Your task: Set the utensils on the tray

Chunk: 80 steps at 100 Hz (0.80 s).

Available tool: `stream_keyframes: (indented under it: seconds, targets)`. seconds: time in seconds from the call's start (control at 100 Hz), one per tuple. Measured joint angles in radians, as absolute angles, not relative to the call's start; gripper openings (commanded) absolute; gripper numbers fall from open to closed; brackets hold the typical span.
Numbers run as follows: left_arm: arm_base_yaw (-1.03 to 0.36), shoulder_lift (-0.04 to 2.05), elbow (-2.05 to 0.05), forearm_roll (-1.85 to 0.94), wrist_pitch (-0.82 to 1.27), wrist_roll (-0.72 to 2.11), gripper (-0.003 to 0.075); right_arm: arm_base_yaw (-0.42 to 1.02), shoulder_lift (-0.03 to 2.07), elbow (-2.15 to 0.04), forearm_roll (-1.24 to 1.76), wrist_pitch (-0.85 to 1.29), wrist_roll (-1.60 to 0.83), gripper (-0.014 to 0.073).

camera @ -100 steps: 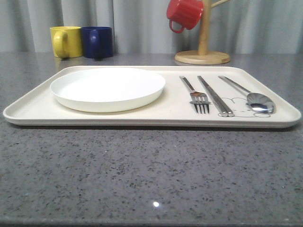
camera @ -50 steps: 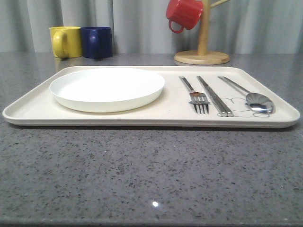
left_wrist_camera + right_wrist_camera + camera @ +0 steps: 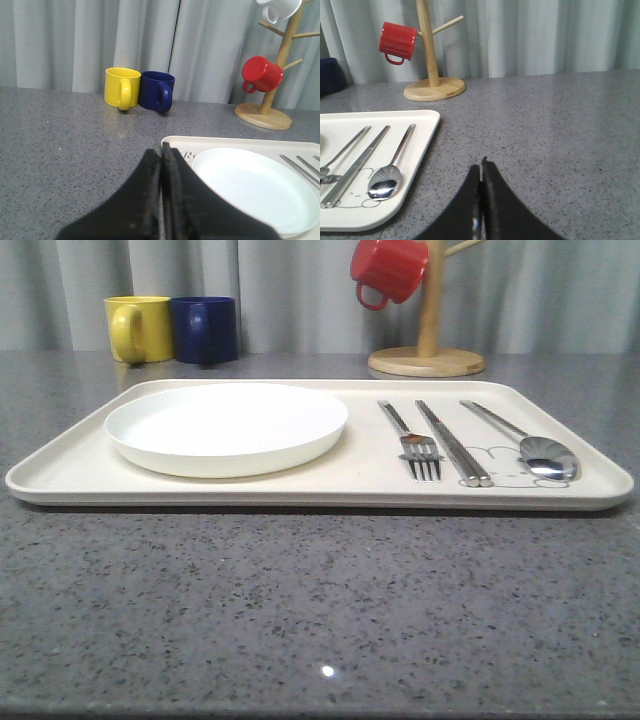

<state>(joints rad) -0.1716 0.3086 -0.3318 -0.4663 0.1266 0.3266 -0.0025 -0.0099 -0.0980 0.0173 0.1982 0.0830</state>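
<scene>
The cream tray lies across the grey table. On it rest the white plate at the left, then the fork, the chopsticks and the spoon side by side at the right. In the left wrist view my left gripper is shut and holds nothing, above the table at the tray's corner beside the plate. In the right wrist view my right gripper is shut and holds nothing, over bare table beside the tray's edge, near the spoon, chopsticks and fork.
A yellow mug and a blue mug stand behind the tray at the left. A wooden mug tree with a red mug stands at the back right. Grey curtains close off the far side.
</scene>
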Motion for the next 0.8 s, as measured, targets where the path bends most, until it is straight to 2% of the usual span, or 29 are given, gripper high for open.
stream_keyframes:
  seconds: [0.32,0.8]
  targets:
    - [-0.172,0.309,-0.332,-0.466,0.127,0.327,-0.0018,-0.003,-0.011,0.026,0.017,0.030,0.083,-0.0068]
    - [-0.172,0.309,-0.332,-0.466,0.127,0.327,-0.0018,-0.003,-0.011,0.028,0.018,0.000,0.083,-0.0068]
